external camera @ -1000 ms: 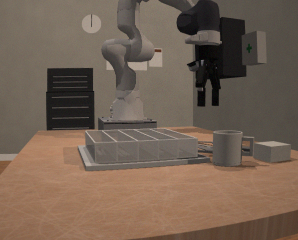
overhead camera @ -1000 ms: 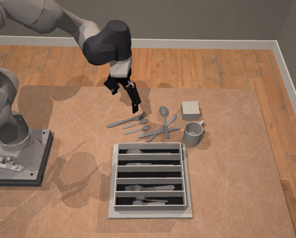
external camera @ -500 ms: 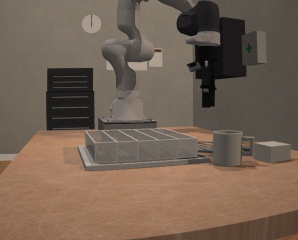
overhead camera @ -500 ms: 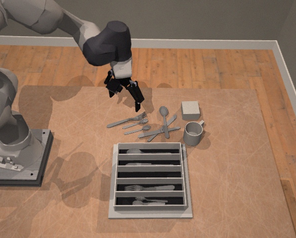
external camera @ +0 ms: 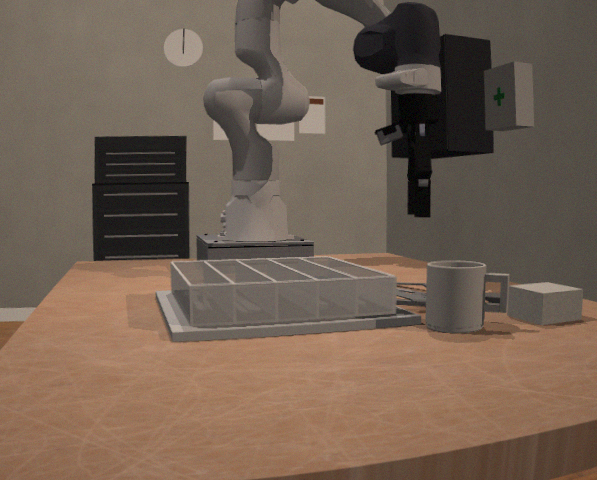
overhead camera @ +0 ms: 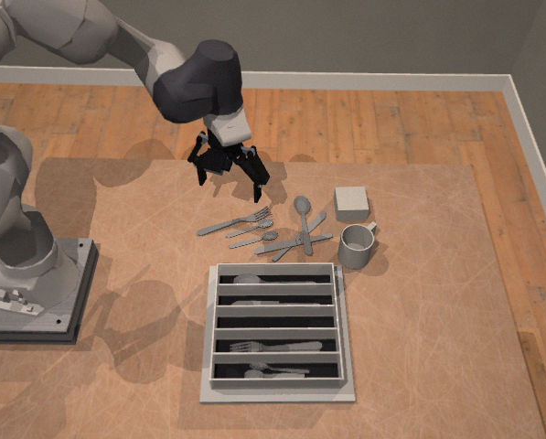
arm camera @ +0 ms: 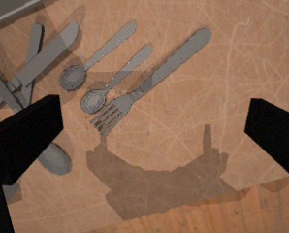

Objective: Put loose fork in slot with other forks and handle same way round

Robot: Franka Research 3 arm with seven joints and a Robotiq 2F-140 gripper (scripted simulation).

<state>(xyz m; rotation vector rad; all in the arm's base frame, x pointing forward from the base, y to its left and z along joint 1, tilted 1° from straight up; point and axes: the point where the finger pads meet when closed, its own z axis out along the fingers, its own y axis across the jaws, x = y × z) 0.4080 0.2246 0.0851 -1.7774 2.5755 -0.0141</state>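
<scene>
The loose fork [overhead camera: 233,220] lies flat on the table behind the tray, tines toward the right and handle toward the left; it also shows in the wrist view [arm camera: 149,83]. My gripper [overhead camera: 229,187] hangs open and empty well above the table, a little behind the fork's tines; it also shows in the exterior view [external camera: 418,206] and in the wrist view [arm camera: 151,131]. The cutlery tray [overhead camera: 276,326] has several slots. One slot holds a fork [overhead camera: 275,346] with tines to the left and handle to the right.
Two small spoons [overhead camera: 252,233] lie next to the loose fork. A large spoon [overhead camera: 303,221] and two crossed knives [overhead camera: 295,238] lie to the right. A mug [overhead camera: 355,244] and a block [overhead camera: 351,203] stand farther right. The robot base [overhead camera: 31,283] is at the left.
</scene>
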